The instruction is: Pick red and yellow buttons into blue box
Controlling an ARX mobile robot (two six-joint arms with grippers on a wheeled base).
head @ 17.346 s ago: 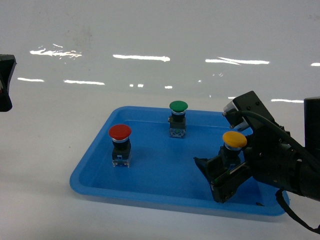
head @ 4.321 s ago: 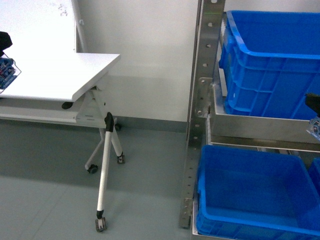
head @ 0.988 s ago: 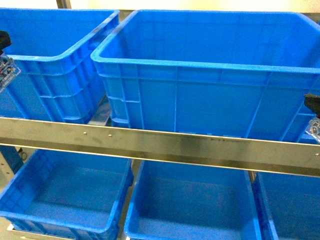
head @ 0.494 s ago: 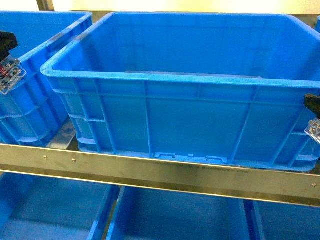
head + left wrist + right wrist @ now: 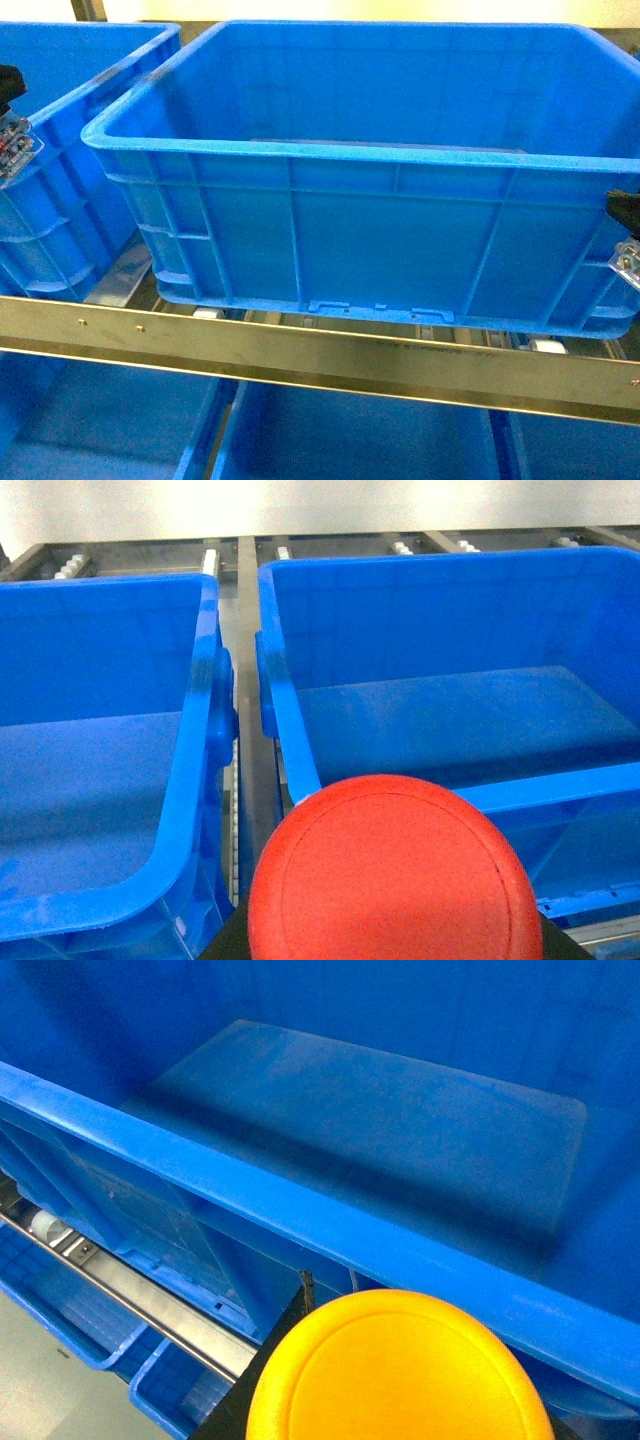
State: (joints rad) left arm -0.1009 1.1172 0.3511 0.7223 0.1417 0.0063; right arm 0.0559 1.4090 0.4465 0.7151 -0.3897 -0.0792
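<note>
I have the red button (image 5: pixel 395 875) in my left gripper (image 5: pixel 10 140) and the yellow button (image 5: pixel 400 1372) in my right gripper (image 5: pixel 627 235), each seemingly clamped by its body, though the jaws themselves are hidden under the caps; the blue box (image 5: pixel 350 150) sits on the shelf straight ahead, between the two arms; both buttons hang just outside its near rim, so I judge each arm must reach forward and inward over the rim before letting go.
</note>
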